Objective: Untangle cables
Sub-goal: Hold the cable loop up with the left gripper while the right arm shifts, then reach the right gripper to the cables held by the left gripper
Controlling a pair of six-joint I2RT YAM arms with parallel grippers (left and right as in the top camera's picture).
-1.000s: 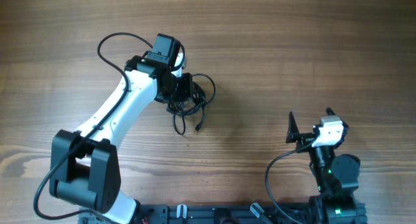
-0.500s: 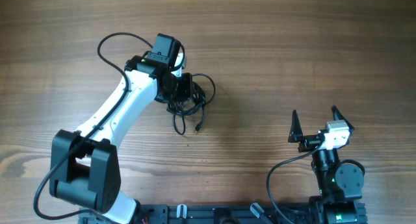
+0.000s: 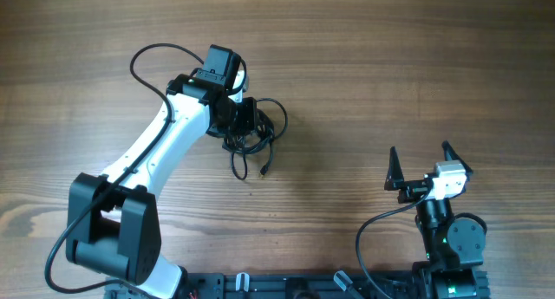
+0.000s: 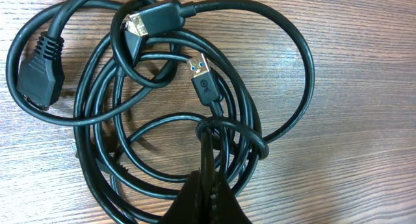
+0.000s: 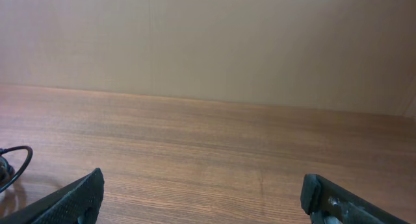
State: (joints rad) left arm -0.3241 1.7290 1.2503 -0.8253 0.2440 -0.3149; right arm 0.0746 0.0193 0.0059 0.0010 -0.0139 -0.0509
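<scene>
Left of the wooden table's [image 3: 373,65] centre, the cables [image 3: 265,131] lay as a knotted coil of black loops (a blue-tipped USB plug [image 4: 198,66] showed among them). The left gripper [image 3: 244,119] was clamped on strands at the coil's edge, while the right gripper [image 3: 422,164] hung well apart near the front, fingers spread wide.

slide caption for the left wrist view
left claw pinched shut on tangled thin black cables on a wooden table
</scene>
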